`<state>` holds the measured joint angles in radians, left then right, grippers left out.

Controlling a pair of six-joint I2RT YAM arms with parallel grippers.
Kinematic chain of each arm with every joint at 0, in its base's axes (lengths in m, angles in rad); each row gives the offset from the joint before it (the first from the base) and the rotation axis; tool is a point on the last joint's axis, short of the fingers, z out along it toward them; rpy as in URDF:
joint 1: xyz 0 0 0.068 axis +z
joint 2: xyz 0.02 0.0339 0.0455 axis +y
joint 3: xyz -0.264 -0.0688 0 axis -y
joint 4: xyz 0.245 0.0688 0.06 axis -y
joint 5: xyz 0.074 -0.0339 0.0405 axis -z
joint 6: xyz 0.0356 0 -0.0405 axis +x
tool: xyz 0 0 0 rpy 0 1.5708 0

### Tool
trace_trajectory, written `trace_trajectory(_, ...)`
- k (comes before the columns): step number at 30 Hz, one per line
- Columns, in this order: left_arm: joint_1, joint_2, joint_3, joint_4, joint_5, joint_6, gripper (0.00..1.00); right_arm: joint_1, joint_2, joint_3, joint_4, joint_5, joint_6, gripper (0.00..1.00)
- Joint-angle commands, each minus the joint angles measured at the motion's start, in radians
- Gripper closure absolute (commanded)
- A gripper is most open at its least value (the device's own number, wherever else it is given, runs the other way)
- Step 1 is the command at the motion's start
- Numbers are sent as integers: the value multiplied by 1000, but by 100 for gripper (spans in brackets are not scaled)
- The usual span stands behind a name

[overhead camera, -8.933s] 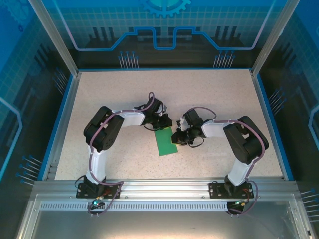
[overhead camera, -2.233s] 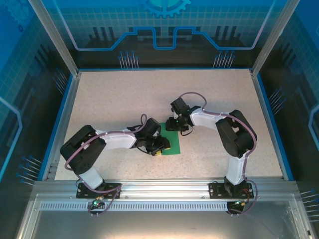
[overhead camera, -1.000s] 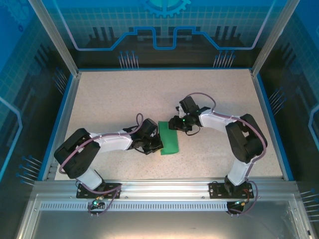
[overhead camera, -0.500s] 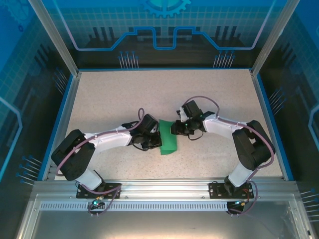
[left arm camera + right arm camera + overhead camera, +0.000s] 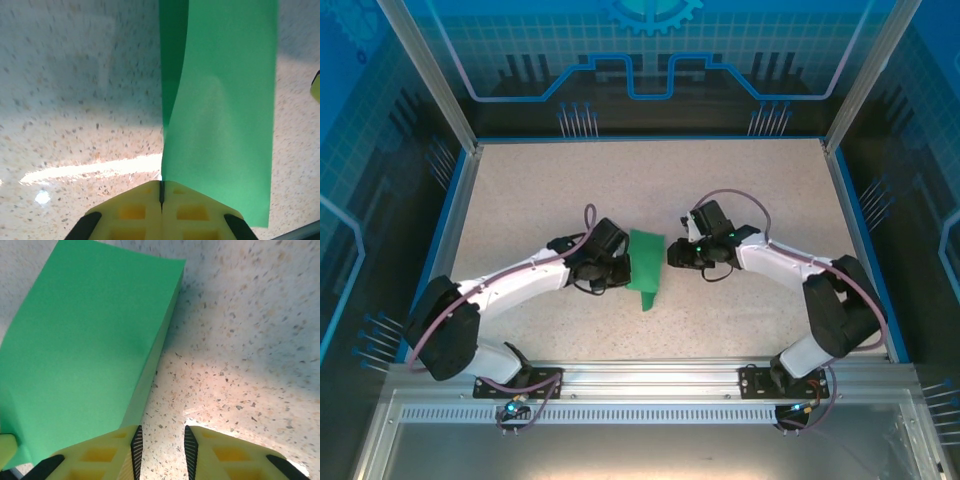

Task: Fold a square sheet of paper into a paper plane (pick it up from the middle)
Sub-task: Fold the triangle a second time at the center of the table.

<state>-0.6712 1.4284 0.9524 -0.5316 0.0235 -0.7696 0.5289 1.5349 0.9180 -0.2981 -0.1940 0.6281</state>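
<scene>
While square sheet of paper is held pinched by left gripper, right gripper seen parted, empty; free edge to be gripped gently, layers kept aligned.

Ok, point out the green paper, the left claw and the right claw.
green paper (image 5: 645, 265): top view, middle of the sheet.
left claw (image 5: 161, 187): left wrist view, seam between shut fingertips.
right claw (image 5: 161, 434): right wrist view, gap between open fingertips.

Overhead plus two wrist close-ups.
Top looks down from behind; all three share the square sheet of paper.
</scene>
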Motion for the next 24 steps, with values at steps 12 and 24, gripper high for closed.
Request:
trace_trajectory(12,48,28,255,-155,51,306,96,-34,-61,-19,-29,85,41,62)
trace_trajectory(24,37,78,10,62,190,268,98,-32,-13,-23,15,5,37,64)
